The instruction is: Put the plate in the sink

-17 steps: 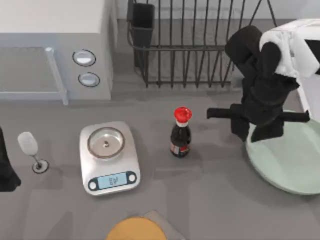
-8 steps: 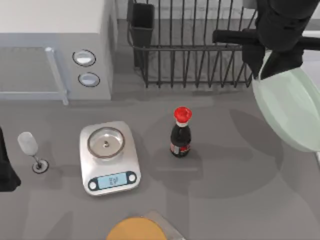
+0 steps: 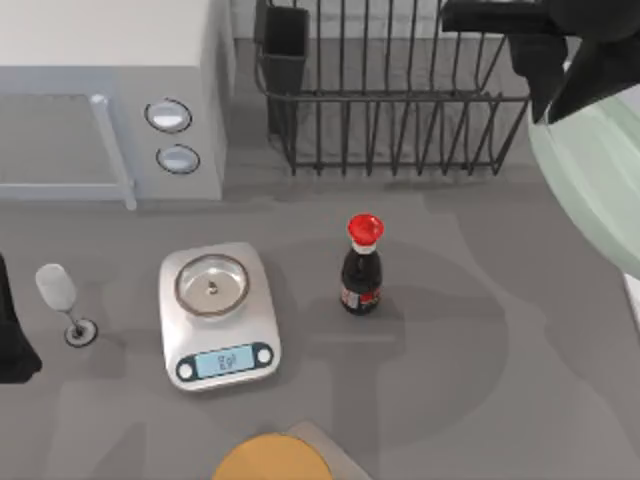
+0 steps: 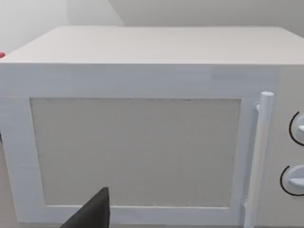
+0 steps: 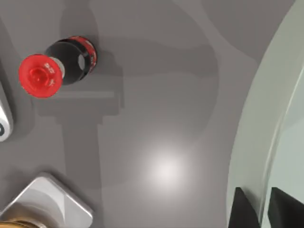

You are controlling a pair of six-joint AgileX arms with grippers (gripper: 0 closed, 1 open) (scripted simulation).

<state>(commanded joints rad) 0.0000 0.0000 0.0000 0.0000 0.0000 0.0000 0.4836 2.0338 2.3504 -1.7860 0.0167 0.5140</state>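
- The step in hand looks like the carry: the plate [image 3: 600, 170] is up off the worktop [image 3: 440, 330], held at the upper right of the top view, with its right part cut off by the frame edge.
- The right pincer [image 5: 263, 209] has the plate by its rim. In the right wrist view, 2 dark fingertips [image 5: 242, 209] sit on either side of the pale green edge, narrow and closed on it.
- In the top view the right arm [image 3: 545, 35] is a dark mass at the upper right corner, above the right end of the black dish rack [image 3: 390, 90], with the plate hanging below and to the right of it and tilted, not flat.
- I cannot make out the sink for certain here. A thin pale strip at the right edge of the top view may be its rim, but that is a guess.
- Next move, as I judge it: swing the plate on toward the right, level it over the basin, lower it, then let go. The rim grip is slim, so a jerk could let the plate slip.
- The soy sauce bottle [image 3: 362, 265] with its red cap stands in the middle of the worktop, well apart from the plate; the wrist camera looks down on it.
- The kitchen scale [image 3: 218, 315], wine glass [image 3: 62, 300] and yellow-orange disc [image 3: 270, 460] sit at the lower left, out of the way.
- The left arm [image 3: 12, 340] is parked at the left edge, its wrist camera facing the microwave [image 4: 142, 123]; whether its pincer is wide or closed I cannot tell.
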